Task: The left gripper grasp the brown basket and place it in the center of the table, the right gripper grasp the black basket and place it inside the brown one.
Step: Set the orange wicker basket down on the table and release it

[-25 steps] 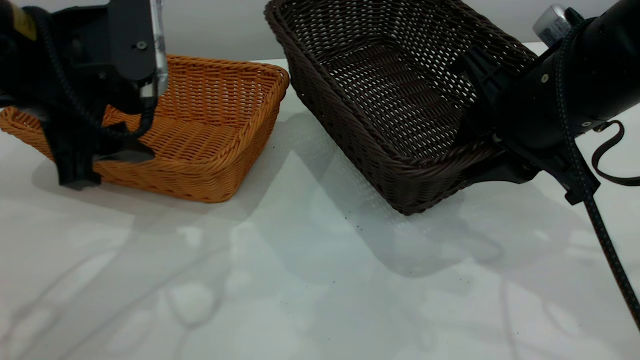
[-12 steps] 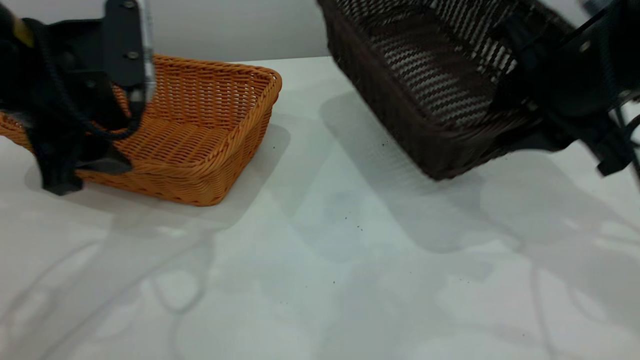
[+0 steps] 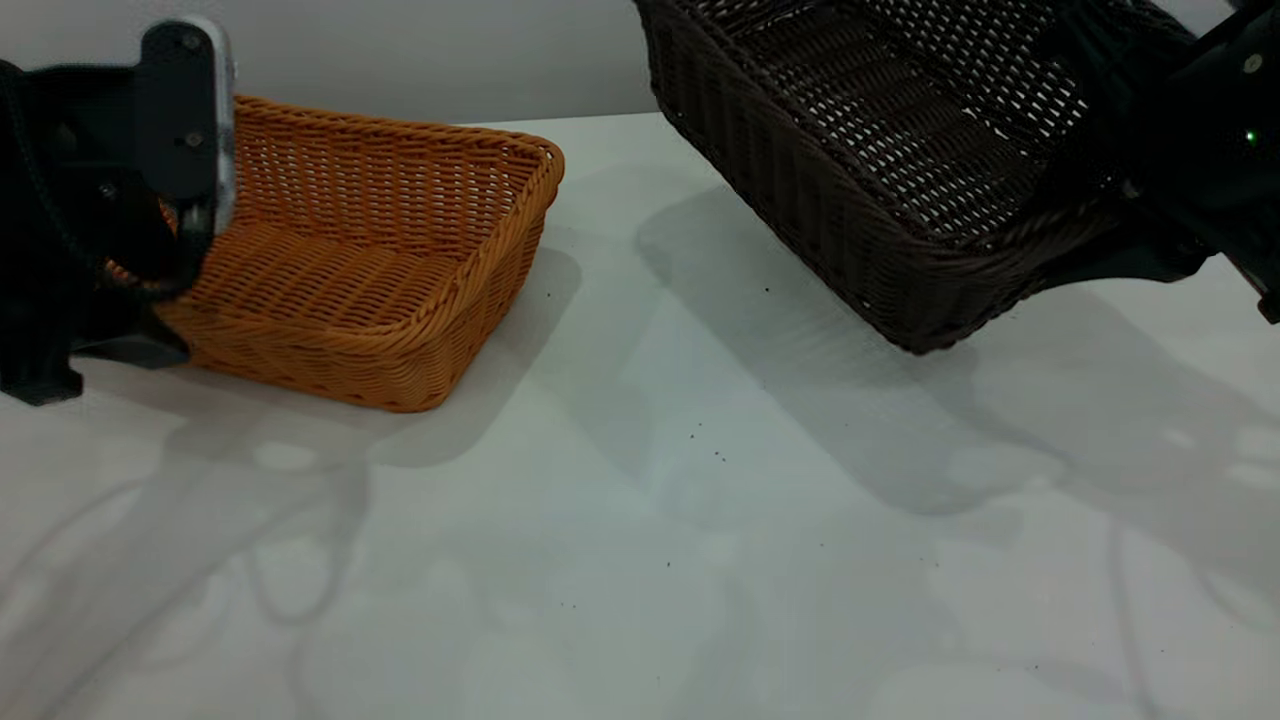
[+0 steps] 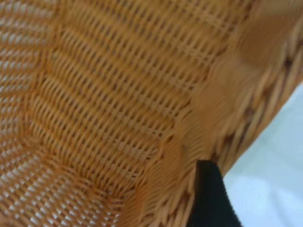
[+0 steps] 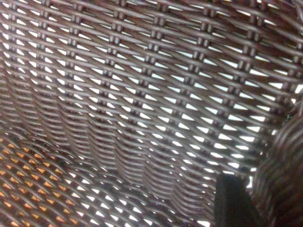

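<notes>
The brown basket (image 3: 380,250) stands on the white table (image 3: 640,520) at the left, upright. My left gripper (image 3: 120,335) is at its near-left corner, against the outer wall. The left wrist view looks into the brown basket (image 4: 109,109), with its braided rim close by and table (image 4: 270,179) beyond. The black basket (image 3: 900,150) hangs tilted above the table at the upper right. My right gripper (image 3: 1105,215) is shut on its right rim. The right wrist view is filled by the black basket (image 5: 151,94), and orange shows through its weave.
A pale wall runs behind the table's far edge (image 3: 600,118). Shadows of both arms and the lifted basket fall across the middle of the table. A few dark specks (image 3: 720,456) lie on the tabletop between the two baskets.
The black basket rose off the table, up and to the right, in the right gripper. The brown basket shifted slightly left, then stayed while the left arm slid further left.
</notes>
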